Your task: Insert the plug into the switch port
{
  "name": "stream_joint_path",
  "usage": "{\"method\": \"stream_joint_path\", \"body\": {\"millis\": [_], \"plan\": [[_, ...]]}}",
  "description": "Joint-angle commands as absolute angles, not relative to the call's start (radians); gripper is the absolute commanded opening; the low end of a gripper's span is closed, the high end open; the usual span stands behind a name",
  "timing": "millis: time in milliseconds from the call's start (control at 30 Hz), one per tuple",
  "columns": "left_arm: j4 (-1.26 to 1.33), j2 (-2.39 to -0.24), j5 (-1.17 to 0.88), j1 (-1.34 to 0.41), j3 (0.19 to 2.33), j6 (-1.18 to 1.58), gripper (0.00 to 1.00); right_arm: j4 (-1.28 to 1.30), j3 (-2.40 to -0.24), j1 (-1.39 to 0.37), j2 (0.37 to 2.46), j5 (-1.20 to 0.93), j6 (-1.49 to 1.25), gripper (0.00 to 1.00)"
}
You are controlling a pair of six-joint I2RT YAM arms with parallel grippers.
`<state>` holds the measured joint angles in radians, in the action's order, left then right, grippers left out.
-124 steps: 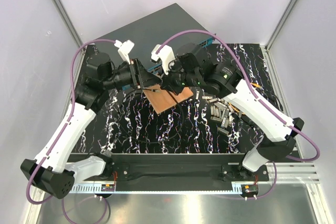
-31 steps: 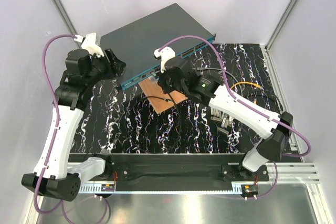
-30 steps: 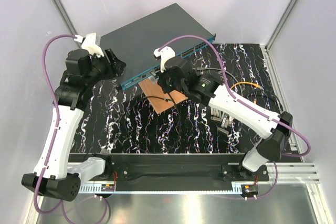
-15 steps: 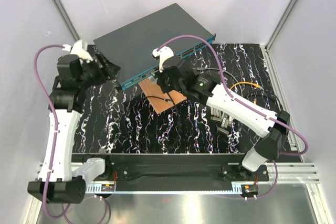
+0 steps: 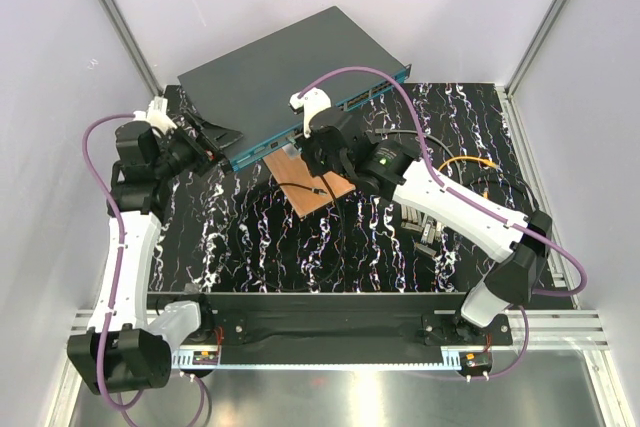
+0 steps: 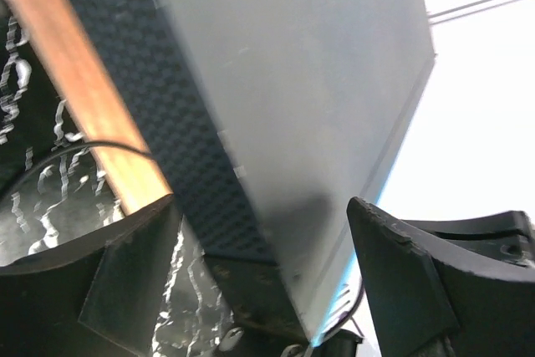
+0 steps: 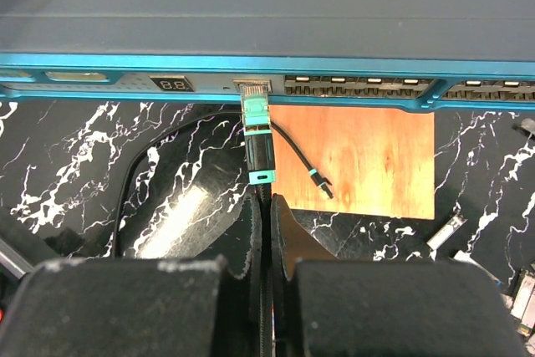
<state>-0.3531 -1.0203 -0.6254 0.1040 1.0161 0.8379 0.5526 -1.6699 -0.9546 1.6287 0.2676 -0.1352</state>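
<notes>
My right gripper is pinched fully together at the bottom centre of its wrist view. A thin black cable runs in between the pads just behind the plug. The plug stands straight up the frame. Its pale teal head sits in a port on the teal front edge of the switch, just right of a small display. I cannot tell how deep it has gone in.

In the top view the switch lies slanted across the upper centre, its front edge running from centre left up to the right. A wooden board lies on the marbled table just below that edge, right of the plug. A short loose lead rests on the board's left side.

My left gripper stands wide open at the bottom of its wrist view. Its two fingers straddle the switch's left corner, no clear gap showing on either side. It holds nothing.
</notes>
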Motion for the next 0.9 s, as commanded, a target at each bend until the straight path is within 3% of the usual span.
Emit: {"method": "stream_joint_path", "body": {"millis": [0, 300, 567, 867], "plan": [[-0.209, -1.015, -0.684, 0.107, 1.014, 0.896, 0.83, 0.508, -1.707, -0.946, 1.635, 0.363, -0.117, 0.0], [-0.186, -1.028, -0.686, 0.106, 0.994, 0.917, 0.71, 0.522, -1.747, -0.954, 1.661, 0.41, -0.103, 0.0], [-0.187, -1.028, -0.657, 0.066, 0.989, 0.891, 0.47, 0.532, -1.764, -0.982, 1.657, 0.431, -0.101, 0.0], [-0.183, -1.028, -0.624, 0.046, 0.992, 0.899, 0.45, 0.575, -1.795, -0.988, 1.678, 0.511, -0.089, 0.0]]}}
